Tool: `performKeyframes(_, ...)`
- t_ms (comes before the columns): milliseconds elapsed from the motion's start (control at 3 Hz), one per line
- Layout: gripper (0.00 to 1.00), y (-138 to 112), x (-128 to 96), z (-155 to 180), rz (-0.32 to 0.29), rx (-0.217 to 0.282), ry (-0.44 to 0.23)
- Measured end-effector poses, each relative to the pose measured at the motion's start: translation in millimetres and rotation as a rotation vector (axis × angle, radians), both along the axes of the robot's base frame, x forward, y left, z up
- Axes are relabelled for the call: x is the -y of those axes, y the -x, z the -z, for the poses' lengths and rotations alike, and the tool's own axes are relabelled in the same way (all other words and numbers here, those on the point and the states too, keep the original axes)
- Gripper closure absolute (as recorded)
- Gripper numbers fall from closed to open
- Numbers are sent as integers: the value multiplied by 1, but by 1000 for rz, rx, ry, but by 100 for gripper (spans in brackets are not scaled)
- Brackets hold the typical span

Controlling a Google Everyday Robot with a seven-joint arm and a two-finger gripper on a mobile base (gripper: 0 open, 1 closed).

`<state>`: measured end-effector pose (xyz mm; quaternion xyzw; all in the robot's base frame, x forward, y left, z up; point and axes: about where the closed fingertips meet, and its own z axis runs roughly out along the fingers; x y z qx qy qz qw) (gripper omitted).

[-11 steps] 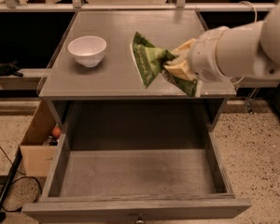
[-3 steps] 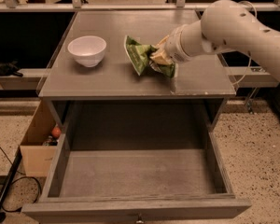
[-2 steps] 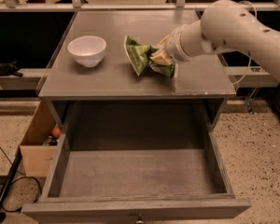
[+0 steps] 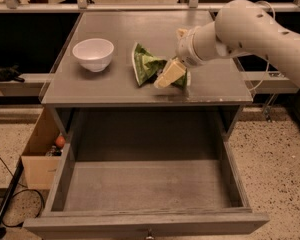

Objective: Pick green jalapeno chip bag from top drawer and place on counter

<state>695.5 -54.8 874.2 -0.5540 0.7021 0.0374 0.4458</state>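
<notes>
Gripper jaws parted, straddling bag on counter

Nothing readable in view: no text, brand, number or sign. The green jalapeno chip bag lies on the counter, and its print cannot be made out. The gripper is at the bag's right end, over the counter, with no legible marking on it or the arm.
</notes>
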Motion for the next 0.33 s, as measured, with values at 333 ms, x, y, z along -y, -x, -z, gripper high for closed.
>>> performKeyframes(333,0,0,0,0,0,0,0)
